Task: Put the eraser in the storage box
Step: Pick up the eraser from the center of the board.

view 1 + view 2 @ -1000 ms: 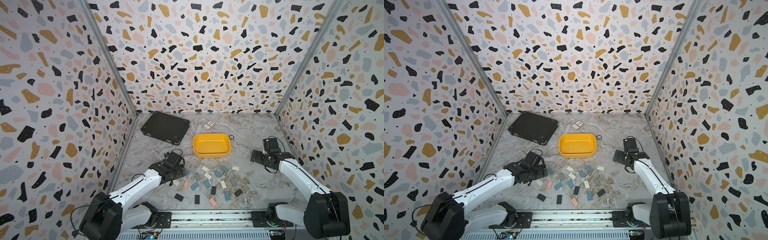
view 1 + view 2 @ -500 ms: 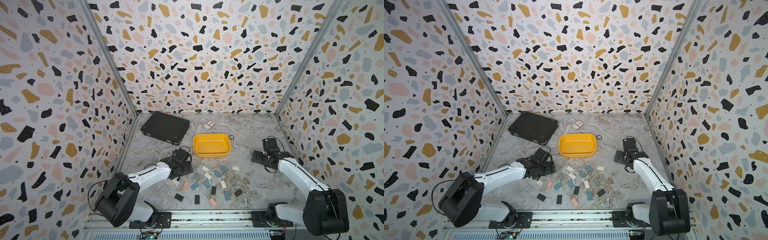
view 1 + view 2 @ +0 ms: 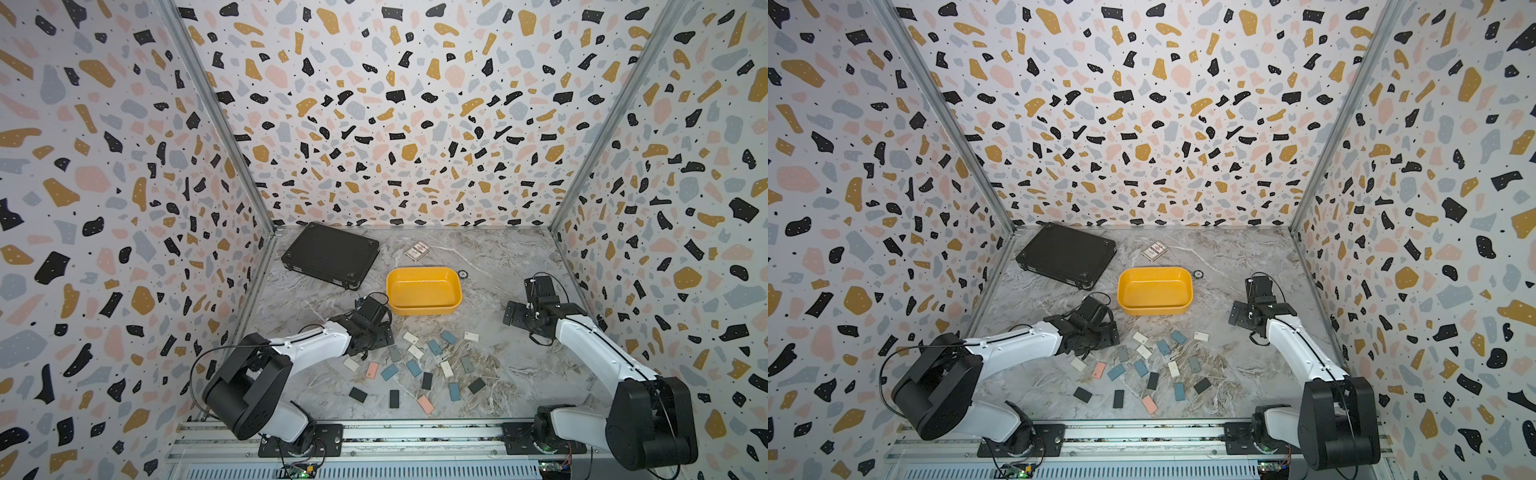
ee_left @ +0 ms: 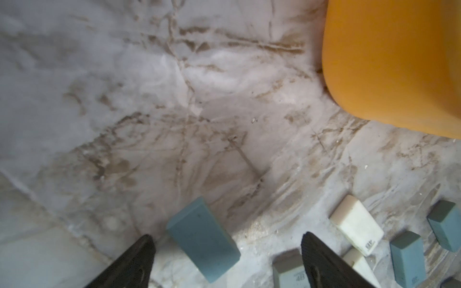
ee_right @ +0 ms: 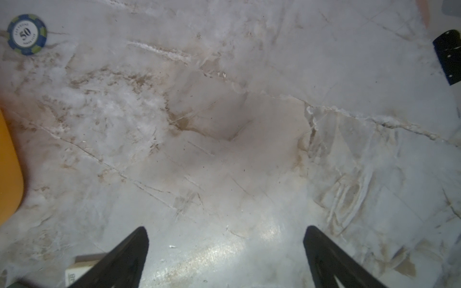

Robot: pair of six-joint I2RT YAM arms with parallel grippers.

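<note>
Left gripper (image 4: 227, 238) spread wide over a teal eraser (image 4: 202, 237); nothing held.
The eraser lay flat on the table (image 4: 124, 99), between the open jaws and nearer one of them, close to the yellow storage box (image 4: 399, 62) but outside it. The right gripper (image 5: 225, 230) also stood open over bare table, empty. The eraser appeared small, light, slightly yielding and grippy; the jaws should close across its long sides at mid-length, since an end grip could let it pivot.
</note>
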